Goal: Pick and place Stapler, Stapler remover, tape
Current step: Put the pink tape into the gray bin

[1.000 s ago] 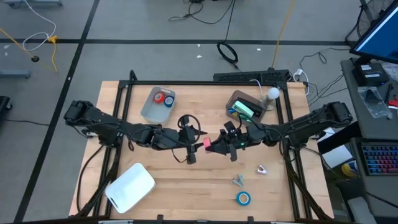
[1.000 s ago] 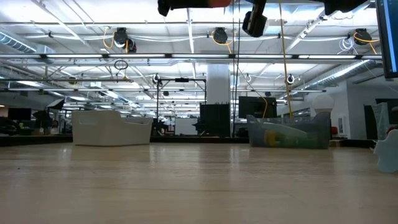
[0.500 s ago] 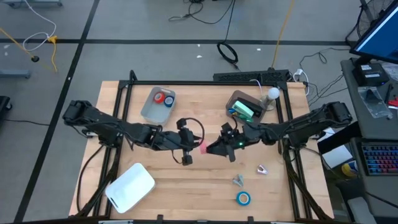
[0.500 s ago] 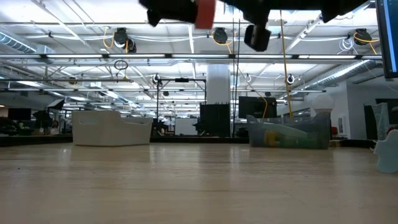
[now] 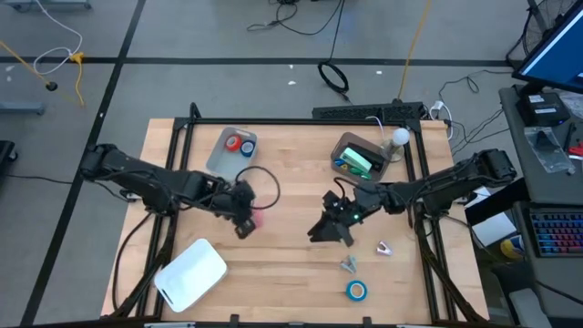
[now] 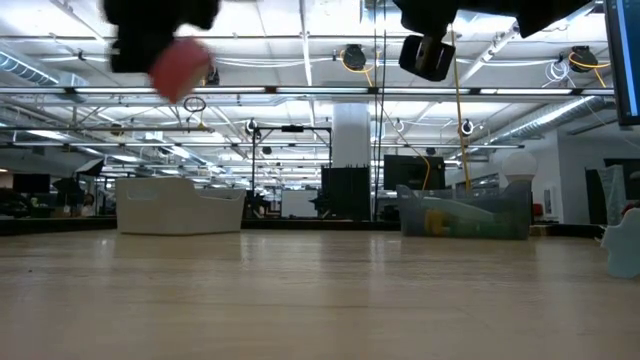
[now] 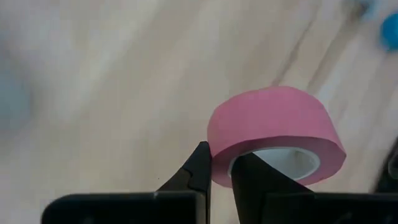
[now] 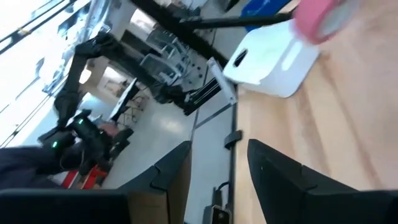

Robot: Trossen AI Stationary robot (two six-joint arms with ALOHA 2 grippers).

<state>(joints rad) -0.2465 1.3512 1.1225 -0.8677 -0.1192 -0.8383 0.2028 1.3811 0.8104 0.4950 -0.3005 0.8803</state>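
A pink-red tape roll [image 5: 255, 218] with a pale centre hangs in the air in my left gripper [image 5: 246, 219], over the table's left middle. It shows large in the left wrist view [image 7: 277, 134] and high in the low view [image 6: 180, 66]. My right gripper [image 5: 323, 230] hovers open to the right of the table's middle, touching nothing; its fingers stand wide apart in the right wrist view [image 8: 217, 180]. A blue tape roll [image 5: 356, 291] lies flat near the near edge. One red roll [image 5: 234, 143] and one blue roll [image 5: 247, 148] lie in a grey tray [image 5: 217, 162]. My left gripper [image 7: 221, 174] pinches the roll's wall [image 7: 221, 163] at the rim nearest the wrist, one finger [image 7: 255, 177] inside the pale hole and one finger [image 7: 198, 168] outside. The roll is lifted clear of the table and sticks out beyond the fingertips, tilted.
A clear bin [image 5: 344, 146] with a green stapler [image 5: 357, 160] stands at the far right. A white lid-like box [image 5: 189, 271] lies at the near left. Two small metal claw pieces [image 5: 383, 247], [image 5: 349, 264] lie right of the middle. Bare wood spans the middle.
My left gripper has taken the tape roll from my right gripper and carried it toward the table's left and downward, with the roll still in its fingers. My right gripper has drifted a little toward the near edge.
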